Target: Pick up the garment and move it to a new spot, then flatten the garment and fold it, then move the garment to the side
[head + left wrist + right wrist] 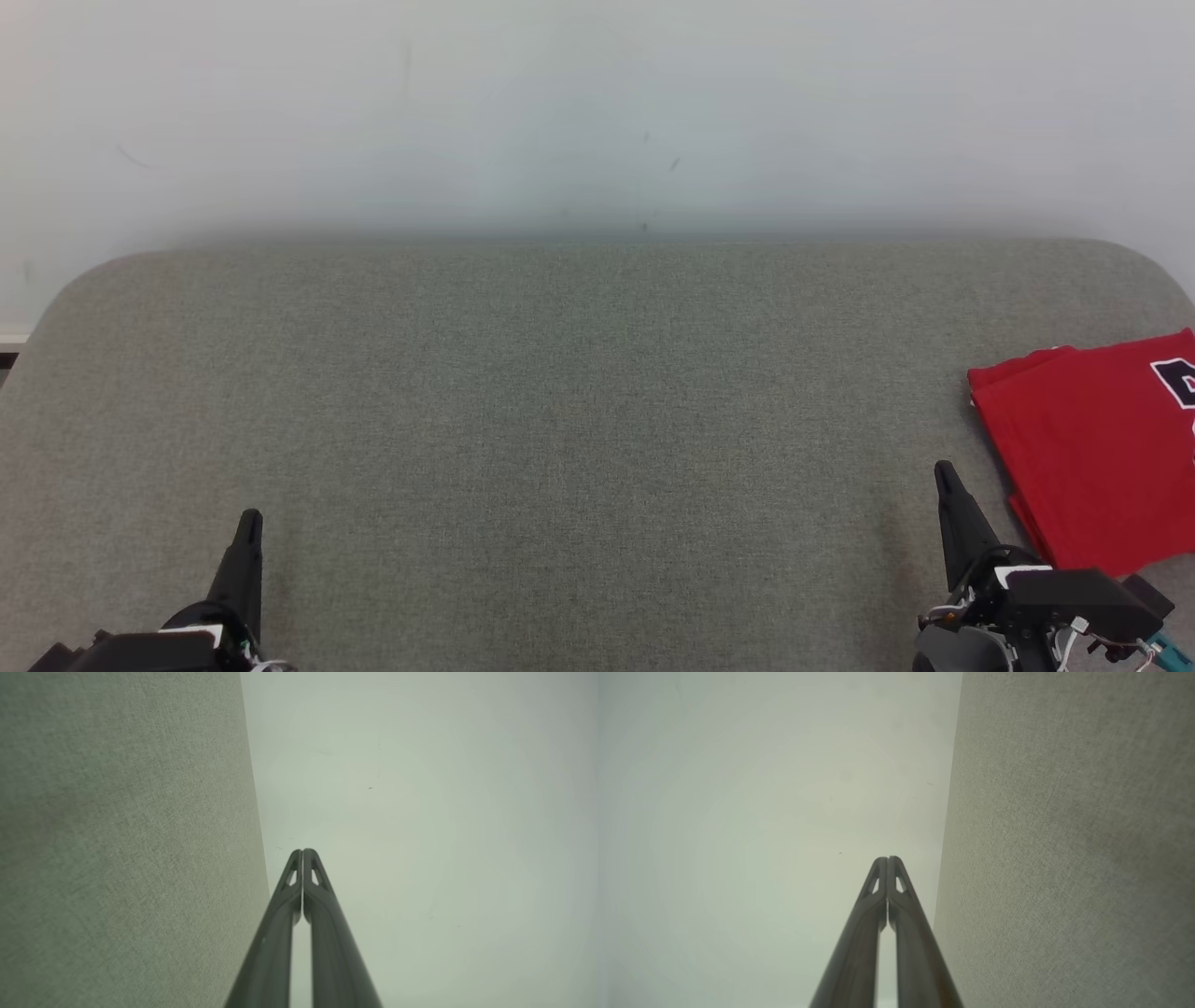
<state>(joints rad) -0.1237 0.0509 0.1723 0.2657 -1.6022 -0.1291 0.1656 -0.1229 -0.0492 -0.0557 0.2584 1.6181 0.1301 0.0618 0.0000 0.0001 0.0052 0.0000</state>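
Head view: a folded red T-shirt (1088, 448) lies at the right edge of the grey fabric worktop (579, 392), just beside the right jaws; both pairs of jaws are pressed together, empty.

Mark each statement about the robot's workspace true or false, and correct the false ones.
1. The folded red garment with a dark print lies at the right side of the grey fabric-covered table. True.
2. The right gripper holds the garment. False: it is shut on nothing, beside the garment.
3. The left gripper is shut. True.
4. The garment lies spread out in the table's middle. False: it is folded, at the right edge of the head view.
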